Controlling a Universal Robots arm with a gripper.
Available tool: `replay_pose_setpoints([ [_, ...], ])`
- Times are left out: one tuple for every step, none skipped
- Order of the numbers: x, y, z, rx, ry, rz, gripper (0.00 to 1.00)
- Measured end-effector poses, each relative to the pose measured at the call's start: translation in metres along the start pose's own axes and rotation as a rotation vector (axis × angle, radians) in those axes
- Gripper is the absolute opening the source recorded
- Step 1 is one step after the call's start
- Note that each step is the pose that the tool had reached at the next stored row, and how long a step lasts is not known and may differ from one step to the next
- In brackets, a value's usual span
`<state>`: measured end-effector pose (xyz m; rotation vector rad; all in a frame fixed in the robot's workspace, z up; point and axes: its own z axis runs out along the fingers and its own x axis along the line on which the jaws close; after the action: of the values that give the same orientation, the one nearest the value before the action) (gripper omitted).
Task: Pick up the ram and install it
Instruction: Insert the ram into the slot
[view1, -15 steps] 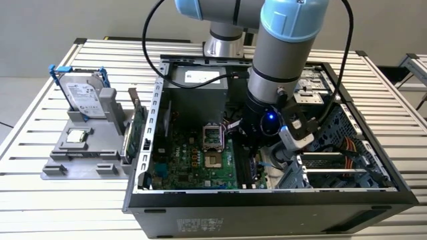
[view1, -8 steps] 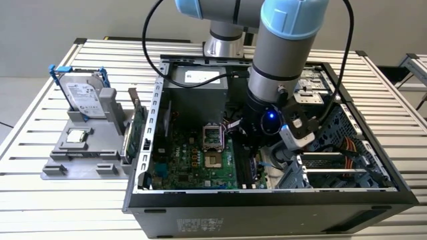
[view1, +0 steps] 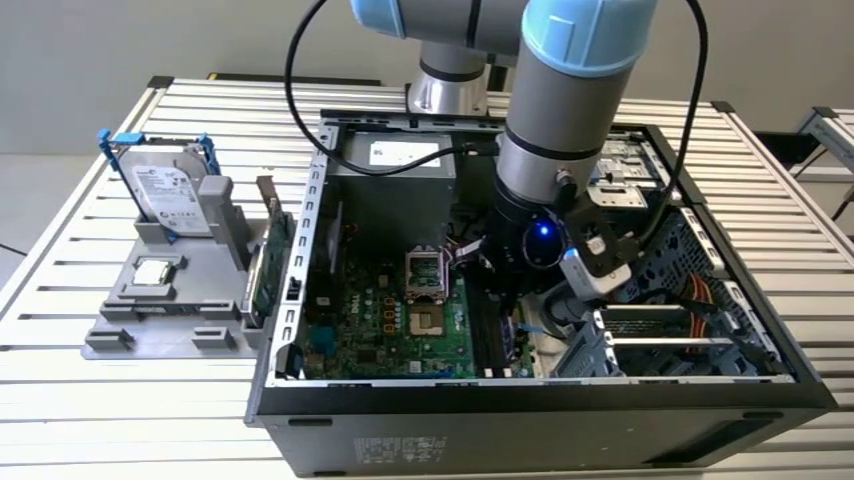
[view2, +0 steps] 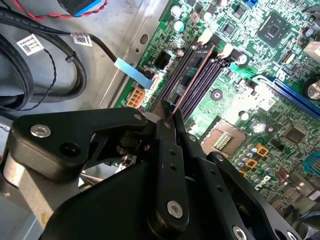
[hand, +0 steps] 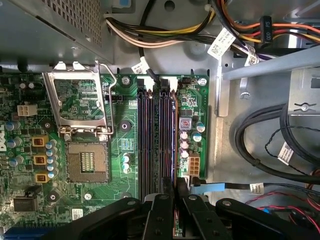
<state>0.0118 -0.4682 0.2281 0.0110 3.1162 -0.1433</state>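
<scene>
Just past the jaws lie the motherboard's dark memory slots (hand: 156, 135), with an open CPU socket (hand: 88, 162) beside them. Black cables (view2: 40, 70) coil on the jaws' other side, near a tan-orange power connector (hand: 193, 163).

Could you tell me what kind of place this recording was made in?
Probably a robotics lab or test bench: an open computer case lies on a slatted metal table, beside a grey fixture holding a hard drive, with the robot arm reaching inside.

computer case (view1: 534, 400) on table (view1: 80, 400) | motherboard (view1: 387, 335) in case | hard drive (view1: 171, 198) in holder (view1: 160, 300), exterior view's left of case | gripper (view2: 167, 117) over ram (view2: 192, 80), in motherboard's slots (hand: 150, 135)
</scene>
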Motion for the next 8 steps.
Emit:
replay_pose_setpoints([
  [0.0,0.0,0.0001,0.0008,-0.0001,0.0,0.0],
  [-0.0001,0.0001,0.0001,0.0035,-0.0001,0.0,0.0],
  [-0.0002,0.0001,0.0002,0.0074,-0.0002,-0.001,0.0],
  [-0.0001,0.0,0.0003,0.0126,-0.0003,-0.002,0.0],
  [-0.0001,0.0002,0.0005,0.0217,-0.0003,-0.002,0.0],
  [0.0,0.0006,0.0008,0.0383,-0.0005,-0.003,0.0],
  [0.0,0.0044,0.0008,0.0551,-0.0007,-0.003,0.0],
  [0.0002,0.0077,0.0015,0.0573,-0.0006,-0.003,0.0],
])
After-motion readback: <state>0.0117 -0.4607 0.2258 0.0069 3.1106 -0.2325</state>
